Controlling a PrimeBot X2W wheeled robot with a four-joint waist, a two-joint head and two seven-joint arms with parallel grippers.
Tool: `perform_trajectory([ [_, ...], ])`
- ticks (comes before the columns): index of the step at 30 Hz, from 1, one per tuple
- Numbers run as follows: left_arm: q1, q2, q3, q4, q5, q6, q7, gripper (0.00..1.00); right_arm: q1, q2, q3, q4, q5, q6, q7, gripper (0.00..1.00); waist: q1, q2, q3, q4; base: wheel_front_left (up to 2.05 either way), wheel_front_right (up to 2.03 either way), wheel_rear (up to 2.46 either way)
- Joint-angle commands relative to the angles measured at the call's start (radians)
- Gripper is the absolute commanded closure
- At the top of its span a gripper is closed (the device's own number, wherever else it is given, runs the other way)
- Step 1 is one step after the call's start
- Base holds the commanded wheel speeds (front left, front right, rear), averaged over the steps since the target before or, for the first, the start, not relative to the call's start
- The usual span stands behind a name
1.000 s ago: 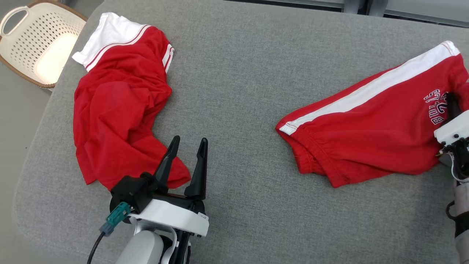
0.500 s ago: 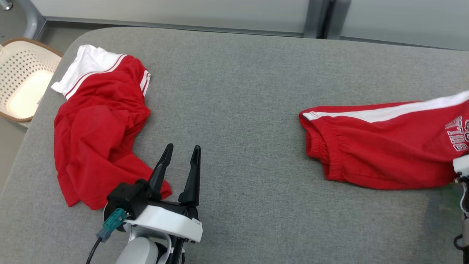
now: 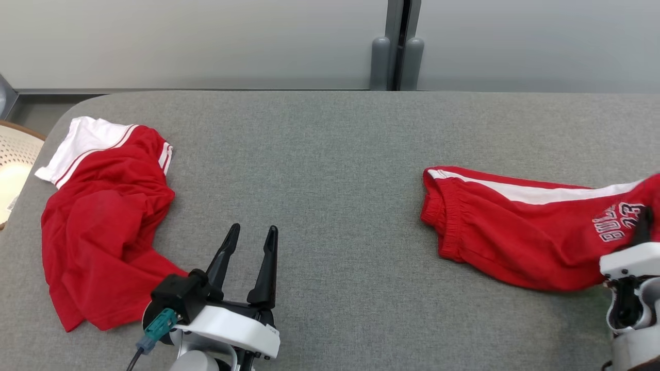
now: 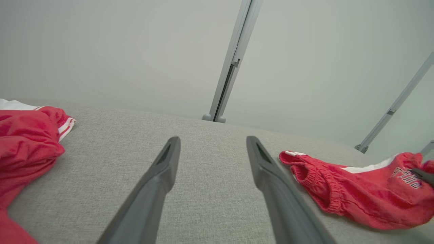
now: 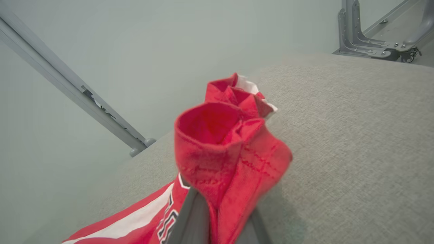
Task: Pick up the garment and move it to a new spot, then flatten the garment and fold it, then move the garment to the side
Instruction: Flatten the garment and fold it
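Grey mat [image 3: 330, 154]: red shorts [image 3: 515, 232], one end clamped in rt pincer [image 3: 644, 226].

A: What's the red garment [image 5: 234, 149] pinched in the right jaws made of?
B: Soft knitted cloth, matt, a little fuzzy, with a white stripe and printed lettering.
A: And under the left jaws?
B: The table cover [image 3: 330, 154]: coarse grey woven cloth, matt. The fingers [image 3: 265, 268] are dark matt plastic; the shell [image 3: 232, 327] behind them is smooth white plastic, slightly glossy.
A: Left of those jaws?
B: A red shirt [image 3: 103, 226], smoother matt cloth.
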Motion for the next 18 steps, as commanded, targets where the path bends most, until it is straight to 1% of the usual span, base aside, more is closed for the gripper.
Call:
perform_trajectory([
  [1, 0.004, 0.004, 0.001, 0.003, 0.005, -0.003, 0.000, 0.00, -0.007, 0.010, 0.021, -0.018, 0.024, 0.000, -0.009, 1.00, 0.0000, 0.0000, -0.013, -0.010, 0.00, 0.00, 0.00],
  [7, 0.015, 0.004, -0.001, 0.019, 0.013, -0.010, 0.000, 0.00, 0.048, 0.023, 0.215, -0.129, 0.129, 0.000, -0.024, 1.00, 0.0000, 0.0000, -0.043, -0.008, 0.00, 0.00, 0.00],
  [13, 0.028, 0.004, 0.006, 0.028, 0.019, -0.017, 0.000, 0.00, 0.116, 0.000, 0.419, -0.237, 0.257, 0.000, -0.044, 1.00, 0.0000, 0.0000, -0.072, 0.009, 0.00, 0.00, 0.00],
  [18, 0.048, 0.004, 0.002, 0.032, 0.014, -0.018, 0.000, 0.00, 0.152, -0.032, 0.570, -0.280, 0.316, 0.000, -0.059, 1.00, 0.0000, 0.0000, -0.093, 0.031, 0.00, 0.00, 0.00],
])
